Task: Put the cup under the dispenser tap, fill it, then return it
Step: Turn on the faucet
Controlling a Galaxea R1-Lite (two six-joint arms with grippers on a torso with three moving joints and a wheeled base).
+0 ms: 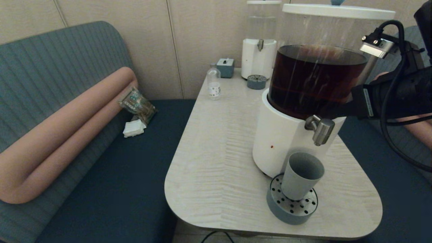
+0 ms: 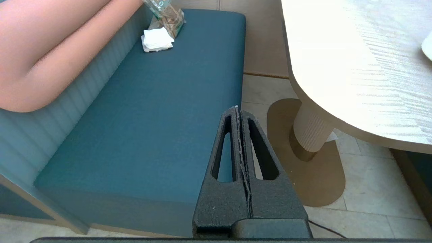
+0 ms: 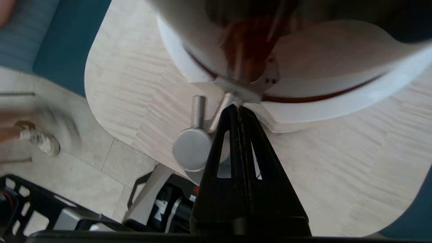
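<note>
The grey-blue cup (image 1: 301, 175) stands empty on the round perforated drip tray (image 1: 290, 211), directly below the brushed-steel dispenser tap (image 1: 320, 129) of the large white-based dispenser (image 1: 280, 141) holding dark brown liquid. My right gripper (image 1: 329, 114) reaches in from the right, shut, its tips at the back of the tap where it meets the dispenser. In the right wrist view the tap (image 3: 192, 153) sits just beside the right gripper (image 3: 238, 108). My left gripper (image 2: 239, 109) is shut and empty, parked over the blue bench beside the table.
At the back of the table (image 1: 209, 216) stand a narrower dispenser (image 1: 259, 50) with clear liquid, a small clear bottle (image 1: 214, 84) and a grey box (image 1: 225, 67). On the bench (image 1: 111, 175) lie a snack packet (image 1: 137, 104) and napkins (image 1: 134, 128).
</note>
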